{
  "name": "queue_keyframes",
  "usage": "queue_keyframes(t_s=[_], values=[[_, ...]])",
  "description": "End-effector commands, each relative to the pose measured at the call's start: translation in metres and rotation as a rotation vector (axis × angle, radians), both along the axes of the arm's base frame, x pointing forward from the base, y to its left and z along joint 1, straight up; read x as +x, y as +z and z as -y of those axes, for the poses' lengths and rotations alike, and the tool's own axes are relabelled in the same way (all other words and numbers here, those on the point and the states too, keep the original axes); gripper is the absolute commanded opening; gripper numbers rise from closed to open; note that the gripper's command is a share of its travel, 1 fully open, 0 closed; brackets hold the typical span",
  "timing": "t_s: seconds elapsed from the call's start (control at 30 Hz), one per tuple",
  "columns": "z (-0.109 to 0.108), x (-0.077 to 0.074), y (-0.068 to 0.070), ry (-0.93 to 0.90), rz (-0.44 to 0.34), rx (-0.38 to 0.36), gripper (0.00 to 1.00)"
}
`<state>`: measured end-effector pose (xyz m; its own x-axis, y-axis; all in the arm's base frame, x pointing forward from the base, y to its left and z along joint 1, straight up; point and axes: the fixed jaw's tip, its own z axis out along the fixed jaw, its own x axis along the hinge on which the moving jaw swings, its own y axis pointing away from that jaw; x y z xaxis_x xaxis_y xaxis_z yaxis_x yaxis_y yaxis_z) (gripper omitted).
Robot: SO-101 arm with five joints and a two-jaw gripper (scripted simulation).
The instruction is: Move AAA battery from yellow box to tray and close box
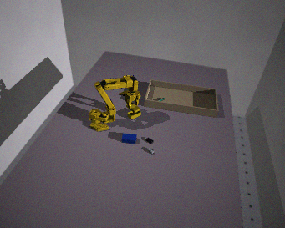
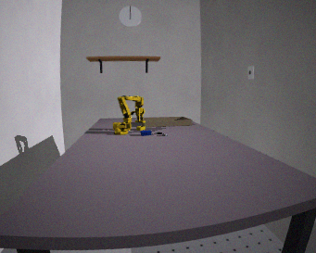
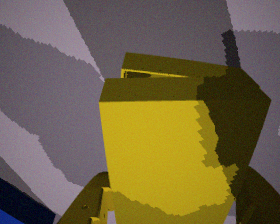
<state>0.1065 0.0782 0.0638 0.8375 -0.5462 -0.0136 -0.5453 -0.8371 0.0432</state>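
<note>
My gripper (image 1: 133, 104) (image 3: 172, 200) is shut on the yellow lid (image 3: 155, 145), which fills the middle of the wrist view. The yellow base (image 1: 134, 115) (image 2: 141, 128) stands on the table below it. In the wrist view the base's far wall (image 3: 175, 62) shows beyond the lid, with a narrow dark gap between them; the lid looks not seated on the base. Most of the base's inside is hidden. A small green battery (image 1: 161, 98) lies in the left part of the tray (image 1: 180, 108); its print is too small to read.
A blue box (image 1: 129, 139) (image 2: 146, 132) stands in front of the arm; its corner shows at lower left in the wrist view. A small black thing (image 1: 149, 140) and a small grey thing (image 1: 151, 151) lie right of it. The tray's raised walls stand right of the gripper.
</note>
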Motion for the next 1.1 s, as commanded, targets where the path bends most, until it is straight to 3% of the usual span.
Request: queue_keyframes(t_s=[0.0,1.07], values=[[-0.0058,0.0051,0.0044,-0.003,0.035,0.029,0.21],[-0.0115,0.0079,0.0065,-0.002,0.036,0.029,0.21]])
